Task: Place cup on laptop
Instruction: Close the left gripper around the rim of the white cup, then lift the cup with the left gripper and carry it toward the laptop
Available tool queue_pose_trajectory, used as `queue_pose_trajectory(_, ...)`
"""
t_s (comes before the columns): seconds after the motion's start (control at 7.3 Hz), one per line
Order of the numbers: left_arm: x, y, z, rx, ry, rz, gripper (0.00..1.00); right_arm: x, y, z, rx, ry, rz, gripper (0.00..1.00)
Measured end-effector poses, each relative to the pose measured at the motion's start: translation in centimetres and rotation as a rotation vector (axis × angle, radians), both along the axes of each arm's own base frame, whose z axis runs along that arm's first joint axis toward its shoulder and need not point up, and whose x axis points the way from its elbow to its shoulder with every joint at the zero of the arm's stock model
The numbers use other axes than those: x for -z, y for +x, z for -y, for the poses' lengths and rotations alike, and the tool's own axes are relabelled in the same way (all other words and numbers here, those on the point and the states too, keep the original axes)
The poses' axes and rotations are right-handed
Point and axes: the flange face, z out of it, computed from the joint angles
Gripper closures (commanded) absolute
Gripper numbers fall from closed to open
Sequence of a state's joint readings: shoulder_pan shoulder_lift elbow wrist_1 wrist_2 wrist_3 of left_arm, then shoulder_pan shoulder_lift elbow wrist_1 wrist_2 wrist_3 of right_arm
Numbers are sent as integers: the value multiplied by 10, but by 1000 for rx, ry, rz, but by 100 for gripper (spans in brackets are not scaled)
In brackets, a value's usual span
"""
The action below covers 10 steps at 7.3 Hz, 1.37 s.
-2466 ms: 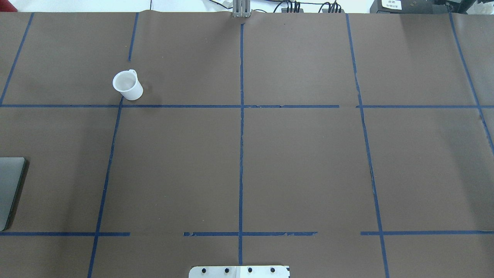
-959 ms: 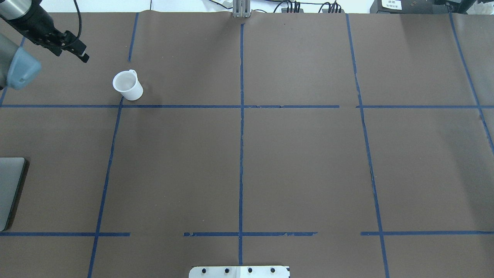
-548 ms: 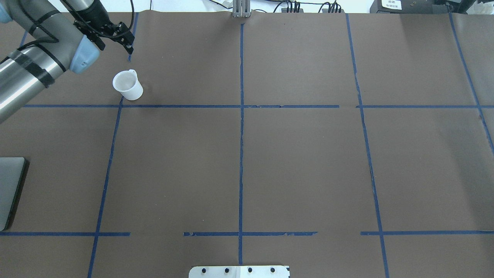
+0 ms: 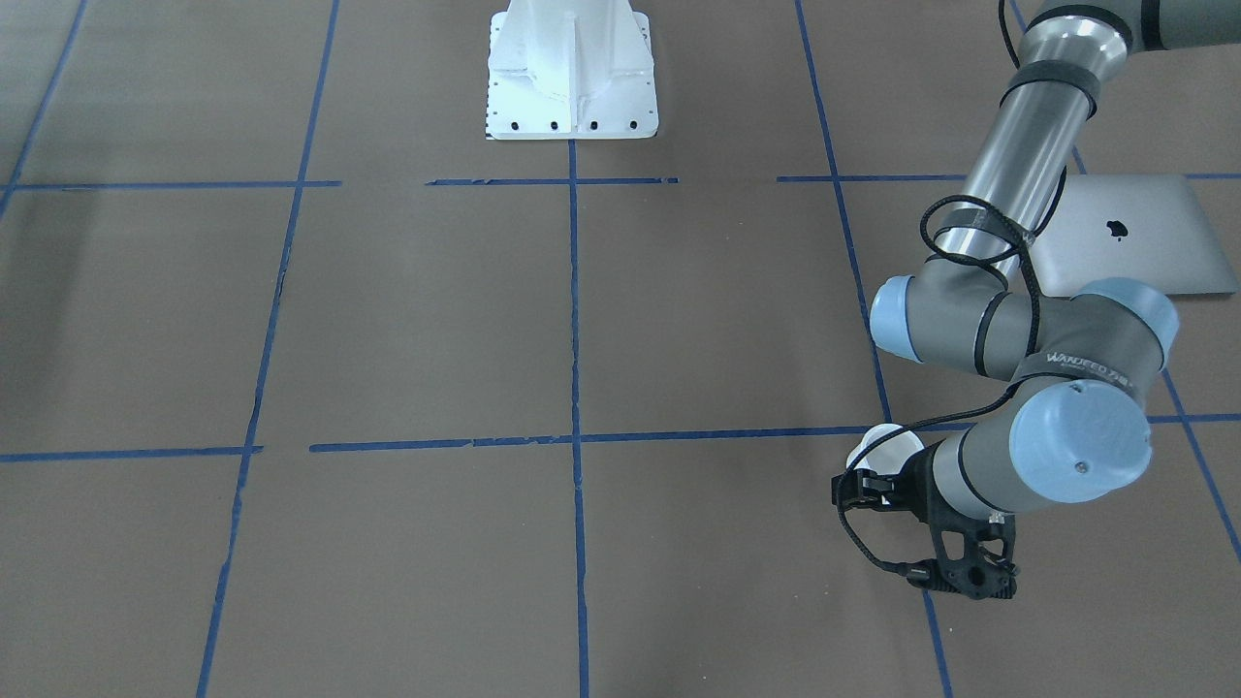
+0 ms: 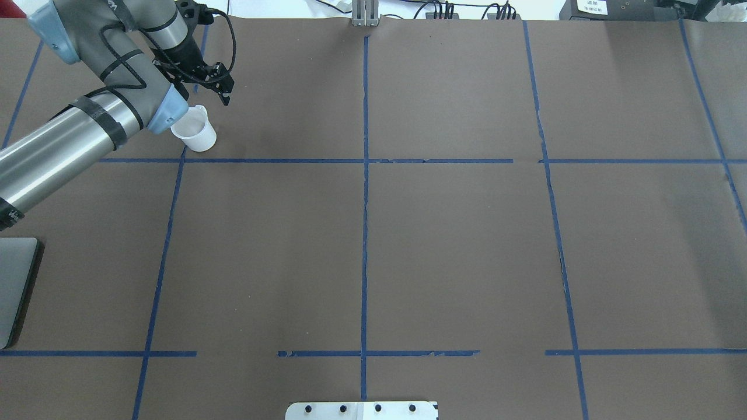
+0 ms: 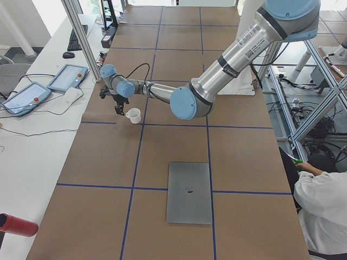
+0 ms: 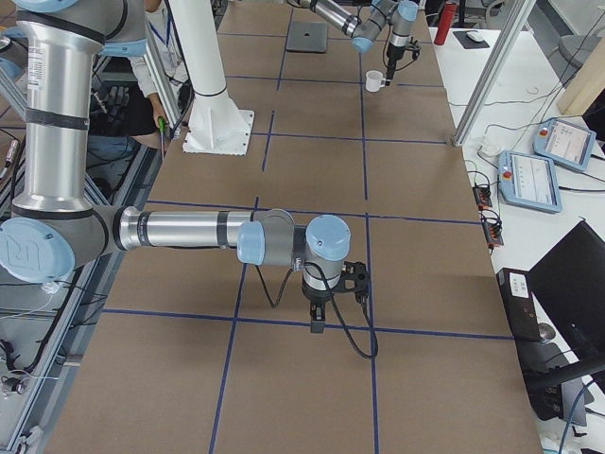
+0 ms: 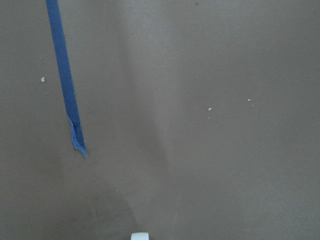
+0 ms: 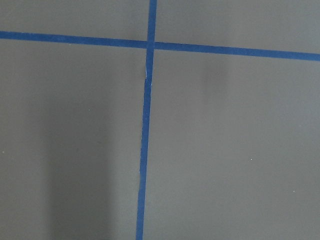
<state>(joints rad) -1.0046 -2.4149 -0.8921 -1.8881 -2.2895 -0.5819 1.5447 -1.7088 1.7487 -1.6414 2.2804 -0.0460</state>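
The small white cup (image 5: pixel 195 131) stands upright on the brown table at the far left, and also shows in the front view (image 4: pixel 877 444) and the left view (image 6: pixel 132 114). My left gripper (image 5: pixel 223 93) hangs above the table just beyond the cup, slightly to its right, not touching it. It is open. The left wrist view shows only the tip of the cup's handle (image 8: pixel 140 236) at its bottom edge. The closed silver laptop (image 4: pixel 1134 233) lies flat at the near left (image 5: pixel 14 286). My right gripper (image 7: pixel 316 324) points down at bare table far from both; I cannot tell its state.
Blue tape lines (image 5: pixel 365 175) divide the brown table cover into squares. The white robot base (image 4: pixel 572 78) stands at the near edge. An operator (image 6: pixel 325 200) sits beside the table, and control tablets (image 6: pixel 65 76) lie on the side bench.
My left arm has come in from the left and swung right, so its gripper now hangs just beyond the cup. The cup and laptop have not moved.
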Motion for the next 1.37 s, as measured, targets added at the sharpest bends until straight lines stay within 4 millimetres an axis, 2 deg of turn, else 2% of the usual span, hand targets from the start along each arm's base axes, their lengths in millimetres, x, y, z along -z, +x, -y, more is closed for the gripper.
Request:
queue_pose_trajectory(0.14,-7,2,-1,-2,-9,7,47,0,0,0,0,0,0,0)
queue_pose_trajectory(0.27,-12,4,-2,-7,-14,12,81,0,0,0,0,0,0,0)
queue_pose_trajectory(0.41,-14,5,-2,-10,-17,15,100,0,0,0,0,0,1,0)
queue_pose_trajectory(0.68,-15,5,-2,-13,-33,22,100,0,0,0,0,0,1,0)
queue_pose_trajectory(0.96,-13,-3,2,-2,-40,26,100,0,0,0,0,0,0,0)
queue_pose_trajectory(1.1,-11,-16,8,15,-53,33,100,0,0,0,0,0,0,0)
queue_pose_trajectory(1.37,-2,-64,16,42,-79,62,100,0,0,0,0,1,1,0)
